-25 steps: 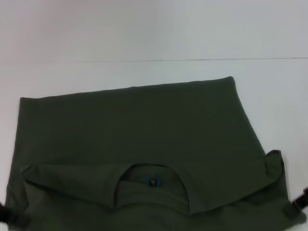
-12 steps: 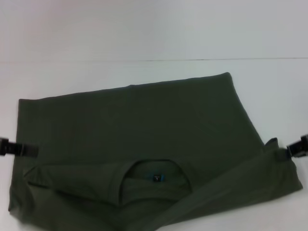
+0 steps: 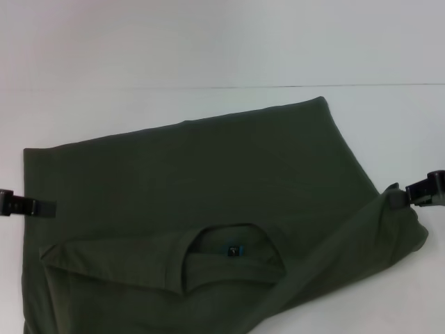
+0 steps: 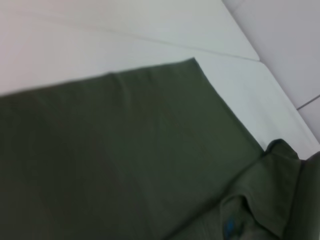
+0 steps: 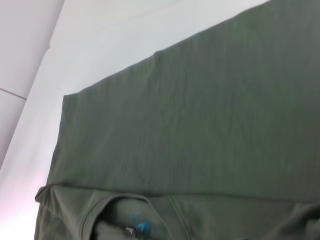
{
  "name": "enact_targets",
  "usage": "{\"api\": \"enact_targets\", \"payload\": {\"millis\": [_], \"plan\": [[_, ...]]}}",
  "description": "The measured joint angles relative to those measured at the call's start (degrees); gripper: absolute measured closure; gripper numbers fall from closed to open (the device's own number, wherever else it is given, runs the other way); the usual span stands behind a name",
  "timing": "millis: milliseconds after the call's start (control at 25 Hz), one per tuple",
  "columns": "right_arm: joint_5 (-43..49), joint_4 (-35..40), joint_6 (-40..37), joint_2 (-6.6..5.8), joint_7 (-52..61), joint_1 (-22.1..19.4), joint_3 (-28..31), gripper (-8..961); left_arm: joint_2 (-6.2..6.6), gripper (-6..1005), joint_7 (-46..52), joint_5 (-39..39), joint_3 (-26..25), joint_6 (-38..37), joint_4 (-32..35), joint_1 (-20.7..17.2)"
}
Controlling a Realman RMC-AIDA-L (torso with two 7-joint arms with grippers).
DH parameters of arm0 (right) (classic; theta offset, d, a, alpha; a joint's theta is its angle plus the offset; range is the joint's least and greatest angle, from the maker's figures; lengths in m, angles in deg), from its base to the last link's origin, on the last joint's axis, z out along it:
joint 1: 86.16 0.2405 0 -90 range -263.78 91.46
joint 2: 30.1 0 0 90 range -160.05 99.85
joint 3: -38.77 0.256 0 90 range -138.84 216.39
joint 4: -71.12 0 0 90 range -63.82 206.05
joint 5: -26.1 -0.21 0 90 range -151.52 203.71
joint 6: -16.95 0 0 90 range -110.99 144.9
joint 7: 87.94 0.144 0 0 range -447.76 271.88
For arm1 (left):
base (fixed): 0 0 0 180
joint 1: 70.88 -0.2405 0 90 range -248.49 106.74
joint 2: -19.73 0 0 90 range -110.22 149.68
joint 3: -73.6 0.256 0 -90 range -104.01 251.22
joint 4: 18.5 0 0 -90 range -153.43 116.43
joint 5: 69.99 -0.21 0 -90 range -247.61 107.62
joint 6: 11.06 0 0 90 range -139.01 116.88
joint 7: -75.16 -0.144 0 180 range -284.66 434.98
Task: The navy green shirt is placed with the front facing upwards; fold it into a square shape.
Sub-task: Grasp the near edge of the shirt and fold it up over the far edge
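Both grippers have risen and travelled away from the robot since a second ago, the right one dragging the right side of the shirt with it; the far hem has slid farther off too.

Left gripper [image 3: 33,207]: at the shirt's left edge, apparently not holding the cloth, though the fingertips merge with the fabric.

Right gripper [image 3: 407,196]: at the right edge, pinching a raised peak of cloth.

Shirt [image 3: 208,181]: dark olive, held only by the right gripper, collar [image 3: 233,254] and neck label [image 3: 232,250] lying between the two grippers and nearer the robot; the back panel spreads out beyond them on the white table [image 3: 389,125].

Risks, as judged: the right side sits higher and farther than the left, so the fold line may land skewed; a slipping pinch would drop one corner; continued dragging may push the far hem askew.
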Motion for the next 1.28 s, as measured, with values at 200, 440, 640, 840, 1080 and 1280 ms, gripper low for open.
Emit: {"api": "enact_targets", "payload": {"millis": [200, 440, 640, 840, 1080, 1280], "plan": [[0.05, -0.04, -1.1, 0.29, -1.27, -0.95, -0.07, 913, 1.51, 866, 4.04, 0.18, -0.32, -5.17, -1.87, -0.92], [0.04, -0.04, -2.09, 0.32, -3.28, -1.81, -0.07, 913, 1.82, 864, 9.52, -0.37, 2.14, -7.2, -6.06, -2.54], [-0.11, 0.29, -2.48, 0.6, -4.43, -1.85, 0.08, 913, 0.04, 815, 12.04, -3.34, 4.62, -4.96, -6.33, -3.59], [-0.9, 0.62, -2.74, 0.76, -4.97, -1.83, 0.28, 913, -0.46, 583, 14.59, -7.29, 5.4, -4.56, -6.16, -3.6], [-1.58, 0.64, -2.25, 0.76, -4.98, -1.28, 0.03, 913, -0.4, 390, 16.36, -10.16, 5.81, -5.81, -5.62, -3.29], [-1.61, 0.6, -2.11, 0.83, -4.98, -1.18, 0.18, 914, -1.88, 334, 16.11, -10.66, 7.86, -4.36, -5.75, -3.46]]}}
